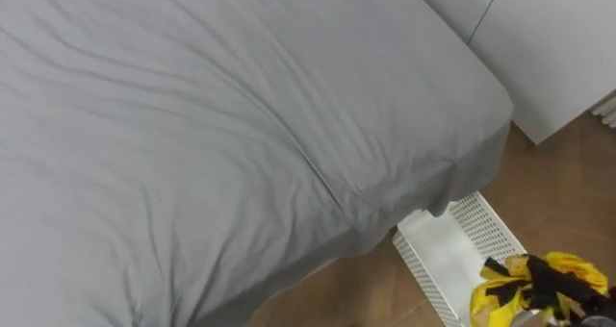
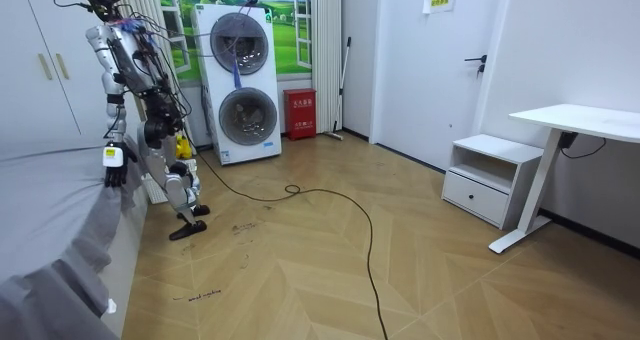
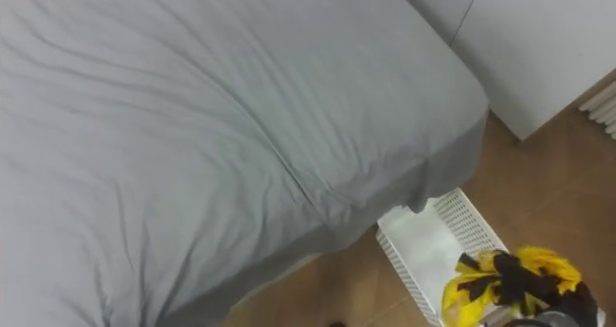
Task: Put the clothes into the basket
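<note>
Right hand [image 3: 525, 281]: dark fingers clamped round a bunched yellow cloth [image 3: 556, 264], held up just off the bed's [image 3: 192, 125] corner and over the white basket [image 3: 469, 221], which sits on the floor against that corner. Left hand [image 2: 113, 172]: hangs at the bed's edge; whether its fingers are apart or together cannot be told. Robot: stands beside the bed's end.

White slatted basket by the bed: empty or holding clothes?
Mostly bare: the white slatted basket shows an empty floor; a yellow-and-black garment overlaps its near end, inside or above, cannot tell.
</note>
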Tool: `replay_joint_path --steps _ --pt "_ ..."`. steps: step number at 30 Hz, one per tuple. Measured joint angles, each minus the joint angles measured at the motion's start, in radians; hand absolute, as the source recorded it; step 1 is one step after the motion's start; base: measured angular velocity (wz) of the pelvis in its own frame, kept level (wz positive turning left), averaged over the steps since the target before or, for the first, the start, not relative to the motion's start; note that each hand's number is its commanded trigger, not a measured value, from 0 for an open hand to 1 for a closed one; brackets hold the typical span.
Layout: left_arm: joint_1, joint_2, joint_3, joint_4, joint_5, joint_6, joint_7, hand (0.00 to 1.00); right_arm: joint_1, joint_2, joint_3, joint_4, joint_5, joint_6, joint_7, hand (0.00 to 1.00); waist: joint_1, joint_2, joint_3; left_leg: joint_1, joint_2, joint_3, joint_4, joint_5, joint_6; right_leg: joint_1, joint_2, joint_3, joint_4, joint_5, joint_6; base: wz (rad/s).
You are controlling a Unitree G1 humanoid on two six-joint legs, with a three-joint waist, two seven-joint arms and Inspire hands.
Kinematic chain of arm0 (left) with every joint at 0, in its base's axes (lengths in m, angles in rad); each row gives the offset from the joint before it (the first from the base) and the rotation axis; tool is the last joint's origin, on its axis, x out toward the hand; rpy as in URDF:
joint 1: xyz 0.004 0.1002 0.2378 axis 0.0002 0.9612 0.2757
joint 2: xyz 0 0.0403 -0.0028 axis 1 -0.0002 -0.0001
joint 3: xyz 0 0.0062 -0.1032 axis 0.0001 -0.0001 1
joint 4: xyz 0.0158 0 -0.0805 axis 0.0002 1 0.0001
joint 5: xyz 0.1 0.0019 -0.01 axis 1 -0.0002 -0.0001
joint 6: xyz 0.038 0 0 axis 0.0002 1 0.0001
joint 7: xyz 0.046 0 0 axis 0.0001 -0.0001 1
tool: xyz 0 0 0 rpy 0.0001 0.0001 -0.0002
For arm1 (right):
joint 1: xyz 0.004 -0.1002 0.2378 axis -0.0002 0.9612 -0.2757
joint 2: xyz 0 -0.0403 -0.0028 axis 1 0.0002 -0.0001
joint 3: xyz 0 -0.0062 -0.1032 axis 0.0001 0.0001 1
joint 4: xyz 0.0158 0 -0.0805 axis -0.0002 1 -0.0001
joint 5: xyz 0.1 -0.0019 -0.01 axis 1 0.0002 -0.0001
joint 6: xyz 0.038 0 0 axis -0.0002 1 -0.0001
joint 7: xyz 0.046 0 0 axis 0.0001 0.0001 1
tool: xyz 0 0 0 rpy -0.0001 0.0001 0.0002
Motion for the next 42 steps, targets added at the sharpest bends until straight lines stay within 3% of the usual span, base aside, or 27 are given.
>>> replay_joint_path --steps 19,26,32,37,42 --pt "-0.014 0.002 0.0 0.02 0.001 -0.003 -0.004 0.0 0.008 0.0 0.003 0.007 -0.011 -0.001 0.001 0.0 0.008 -0.009 -0.0034 -0.015 0.001 -0.007 0.017 0.0 0.0 0.0 -0.003 -0.011 -0.003 0.0 0.0 0.02" --pt "-0.023 0.003 0.0 0.027 0.001 -0.022 -0.005 0.0 0.007 0.0 0.04 0.03 0.004 -0.001 0.002 0.0 0.013 -0.01 -0.004 -0.028 0.002 -0.027 0.027 0.0 0.0 -0.002 -0.005 -0.032 -0.003 0.001 -0.001 0.08" --pt "-0.018 0.008 0.002 0.027 0.007 -0.042 -0.007 0.0 0.038 0.001 0.04 0.03 0.072 0.0 0.025 0.0 0.038 -0.025 -0.0136 -0.023 0.002 -0.046 0.031 0.0 0.0 0.019 -0.008 -0.056 -0.012 0.0 -0.002 0.1" --pt "0.022 0.008 0.002 0.017 0.045 -0.059 -0.007 0.0 0.093 0.038 0.074 -0.046 0.069 -0.007 0.057 0.0 0.044 -0.045 -0.0177 0.042 -0.001 -0.065 0.025 0.0 -0.001 0.111 -0.012 -0.082 -0.06 0.002 -0.004 0.17" --pt "0.039 0.002 0.003 -0.009 0.09 -0.067 0.0 0.0 0.139 0.117 0.13 -0.166 0.077 -0.013 0.086 0.0 0.061 -0.072 -0.0194 0.097 -0.01 -0.096 0.014 0.0 -0.001 0.191 -0.017 -0.111 -0.091 -0.001 0.0 0.17"
